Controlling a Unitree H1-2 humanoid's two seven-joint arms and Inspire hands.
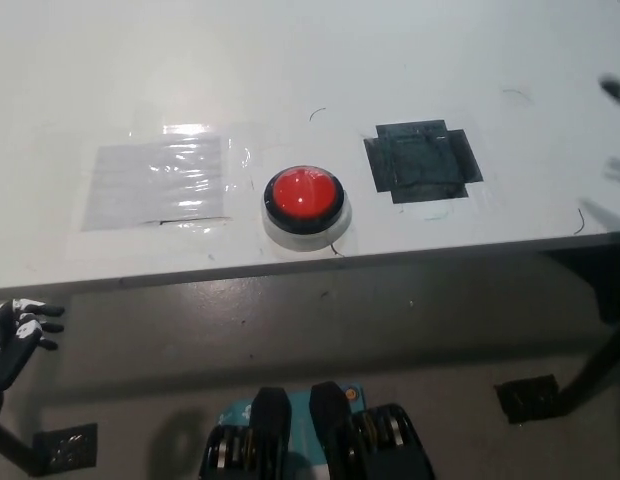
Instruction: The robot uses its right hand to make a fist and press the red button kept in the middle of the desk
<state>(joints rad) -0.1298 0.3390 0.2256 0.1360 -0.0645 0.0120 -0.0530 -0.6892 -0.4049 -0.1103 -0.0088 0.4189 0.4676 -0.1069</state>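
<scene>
The red button (304,194) sits near the front edge of the white desk (290,80), about in the middle. It is round, with a black ring and a white base, and nothing is touching it. On its left is a clear shiny patch of tape (160,180). On its right is a dark square patch (422,162). The white left hand (15,335) hangs low at the left edge, below the desk, with its fingers spread apart and holding nothing. The black right hand's fingertips show at the right edge.
</scene>
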